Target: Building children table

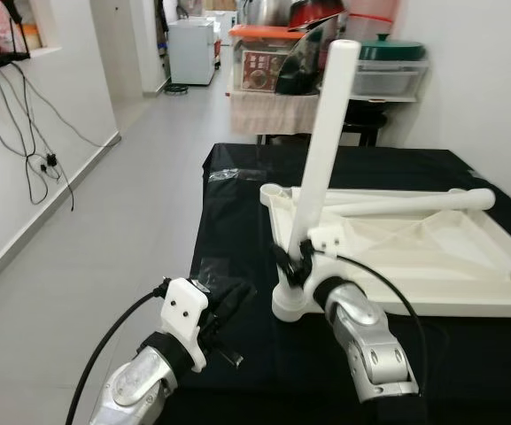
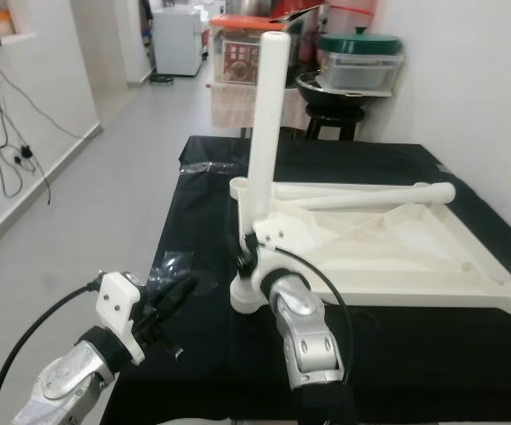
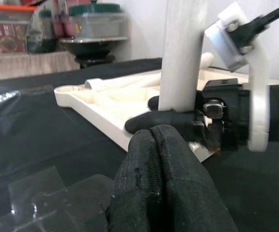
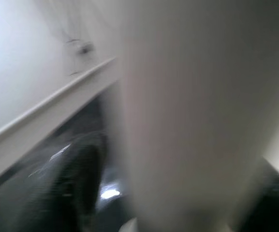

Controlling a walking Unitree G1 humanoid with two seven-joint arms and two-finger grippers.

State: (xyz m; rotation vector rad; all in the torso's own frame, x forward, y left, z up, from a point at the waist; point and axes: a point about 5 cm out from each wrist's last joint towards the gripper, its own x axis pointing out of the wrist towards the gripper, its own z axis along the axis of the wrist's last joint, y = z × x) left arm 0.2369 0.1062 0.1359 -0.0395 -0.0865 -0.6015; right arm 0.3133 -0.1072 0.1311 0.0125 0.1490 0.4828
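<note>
A white children's table top (image 1: 432,257) lies upside down on a black-covered table (image 1: 237,204). One white leg (image 1: 321,159) stands nearly upright in the near left corner socket (image 1: 289,305). My right gripper (image 1: 297,259) is open around this leg low down, just above the socket. A second white leg (image 1: 414,204) lies flat across the top's far side. My left gripper (image 1: 228,310) hovers over the black cloth left of the socket, its fingers (image 3: 163,159) pressed together with nothing between them.
A clear plastic wrap (image 1: 228,174) lies on the cloth at the back left. Behind the table stands a shelf with containers and pots (image 1: 361,62). Grey floor (image 1: 104,230) runs along the left, with cables hanging on the white wall (image 1: 34,150).
</note>
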